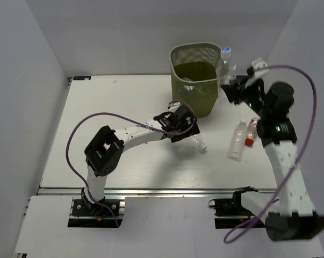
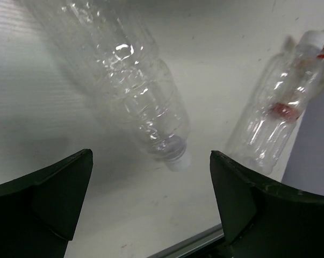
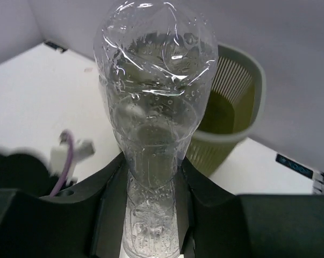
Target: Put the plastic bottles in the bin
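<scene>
If the clear bottle (image 3: 156,97) is let go where it hangs, a miss is to be feared. In the top view it is seen just beside the right-hand rim of the olive bin (image 1: 196,102), and it cannot be told whether any part of it is over the opening. It may therefore strike the rim and drop to the counter (image 1: 113,107), or the light bin may be nudged if the bottle is swung across too low. The bottle is clamped about its narrow waist by the right fingers (image 3: 105,204), which are closed on it. Its thin wall is judged easy to squash, so a slip or twist in the grasp is possible. Its long axis is carried roughly upright, crosswise to the fingers, with a blue cap at the far end in the top view; no cap is made out in the wrist view. A second bottle (image 2: 140,97) is lying on its side before the left fingers (image 2: 49,188), which are spread wide and hold nothing. It is laid obliquely, white cap toward the wrist camera, and being round it may be rolled aside if only one finger meets it. Two further bottles (image 1: 238,141) are lying near the right arm.
</scene>
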`<act>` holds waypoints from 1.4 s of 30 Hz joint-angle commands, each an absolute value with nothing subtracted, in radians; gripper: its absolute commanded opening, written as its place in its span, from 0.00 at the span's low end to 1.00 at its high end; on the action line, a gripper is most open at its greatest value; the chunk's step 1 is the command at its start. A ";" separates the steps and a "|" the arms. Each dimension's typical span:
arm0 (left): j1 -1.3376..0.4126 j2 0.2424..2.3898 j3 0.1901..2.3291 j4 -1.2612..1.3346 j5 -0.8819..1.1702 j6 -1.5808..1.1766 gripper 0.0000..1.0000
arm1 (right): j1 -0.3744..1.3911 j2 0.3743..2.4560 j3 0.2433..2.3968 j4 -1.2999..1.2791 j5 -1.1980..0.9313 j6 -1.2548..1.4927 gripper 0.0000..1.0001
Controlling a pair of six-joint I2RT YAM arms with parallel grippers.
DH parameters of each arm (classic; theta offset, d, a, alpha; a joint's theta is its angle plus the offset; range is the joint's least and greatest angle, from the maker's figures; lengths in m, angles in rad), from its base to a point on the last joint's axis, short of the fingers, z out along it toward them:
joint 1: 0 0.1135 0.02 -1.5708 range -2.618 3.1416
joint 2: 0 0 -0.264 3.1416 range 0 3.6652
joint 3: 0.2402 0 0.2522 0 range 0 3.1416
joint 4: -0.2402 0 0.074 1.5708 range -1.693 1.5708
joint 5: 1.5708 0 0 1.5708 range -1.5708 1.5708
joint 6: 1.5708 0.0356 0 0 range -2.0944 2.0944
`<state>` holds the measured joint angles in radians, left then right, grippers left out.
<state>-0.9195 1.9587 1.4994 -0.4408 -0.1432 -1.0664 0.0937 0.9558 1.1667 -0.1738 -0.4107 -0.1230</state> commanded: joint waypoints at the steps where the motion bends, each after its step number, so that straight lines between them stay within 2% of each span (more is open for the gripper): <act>1: -0.923 1.939 1.491 -0.322 -0.201 -1.150 0.99 | 0.095 1.206 1.299 0.158 -0.397 0.027 0.00; 4: -0.923 1.950 1.491 -0.295 -0.238 -1.172 0.99 | 0.098 1.391 1.510 0.211 -0.434 0.073 0.00; 6: -0.923 1.960 1.502 -0.305 -0.261 -1.181 0.99 | 0.101 1.512 1.577 0.230 -0.462 0.083 0.00; 7: -0.923 1.983 1.525 -0.330 -0.273 -1.181 0.99 | 0.103 1.572 1.685 0.218 -0.469 0.110 0.00; 13: -0.923 2.045 1.585 -0.428 -0.304 -1.190 0.99 | 0.109 1.782 1.931 0.103 -0.477 0.143 0.00; 14: -0.923 2.045 1.585 -0.449 -0.304 -1.190 0.99 | 0.112 1.811 1.959 0.089 -0.477 0.141 0.05; 15: -0.923 2.060 1.595 -0.459 -0.304 -1.190 0.99 | 0.109 1.822 1.954 0.083 -0.485 0.138 0.18; 16: -0.923 2.080 1.595 -0.474 -0.304 -1.199 0.99 | 0.115 1.825 1.936 0.078 -0.489 0.134 0.38; 17: -0.923 2.092 1.621 -0.498 -0.304 -1.200 0.99 | 0.112 1.822 1.909 0.068 -0.500 0.094 0.81; 18: -0.923 2.103 1.631 -0.508 -0.304 -1.200 0.99 | 0.112 1.819 1.896 0.058 -0.514 0.084 0.90; 23: -0.933 2.125 1.643 -0.508 -0.313 -1.200 0.99 | 0.095 1.711 1.775 0.002 -0.511 0.035 0.90; 26: -0.942 2.146 1.654 -0.538 -0.324 -1.200 0.93 | 0.071 1.583 1.645 -0.044 -0.480 0.011 0.90; 27: -0.942 2.146 1.663 -0.572 -0.324 -1.200 0.88 | 0.057 1.530 1.590 -0.095 -0.471 0.006 0.90; 28: -0.942 2.146 1.663 -0.586 -0.324 -1.200 0.72 | 0.055 1.482 1.539 -0.122 -0.463 0.006 0.90; 29: -0.942 2.146 1.645 -0.586 -0.324 -1.200 0.63 | 0.039 1.438 1.516 -0.188 -0.460 -0.029 0.88; 30: -0.942 2.128 1.593 -0.598 -0.302 -1.187 0.55 | 0.032 1.416 1.465 -0.260 -0.450 -0.044 0.78; 31: -0.942 2.073 1.554 -0.585 -0.292 -1.165 0.38 | 0.016 1.379 1.451 -0.347 -0.422 -0.049 0.58; 32: -0.952 2.034 1.514 -0.571 -0.281 -1.148 0.29 | -0.018 1.338 1.437 -0.383 -0.407 -0.057 0.58; 33: -0.953 1.992 1.443 -0.540 -0.281 -1.119 0.25 | -0.029 1.318 1.390 -0.450 -0.381 -0.073 0.32; 34: -0.966 1.895 1.415 -0.526 -0.281 -1.050 0.18 | -0.041 1.260 1.373 -0.483 -0.342 -0.084 0.22; 35: -0.988 1.841 1.393 -0.508 -0.281 -1.001 0.18 | -0.072 1.244 1.358 -0.547 -0.298 -0.095 0.15; 37: -1.012 1.734 1.370 -0.428 -0.272 -0.878 0.14 | -0.104 1.204 1.309 -0.626 -0.263 -0.112 0.15; 38: -1.038 1.682 1.370 -0.402 -0.281 -0.771 0.13 | -0.124 1.194 1.298 -0.687 -0.211 -0.113 0.23; 39: -1.048 1.592 1.385 -0.385 -0.281 -0.734 0.13 | -0.132 1.189 1.289 -0.730 -0.192 -0.115 0.47; 40: -1.048 1.556 1.400 -0.361 -0.281 -0.694 0.13 | -0.144 1.189 1.269 -0.753 -0.169 -0.107 0.53; 42: -1.057 1.517 1.491 -0.360 -0.339 -0.594 0.13 | -0.175 1.207 1.255 -0.836 -0.157 -0.110 0.58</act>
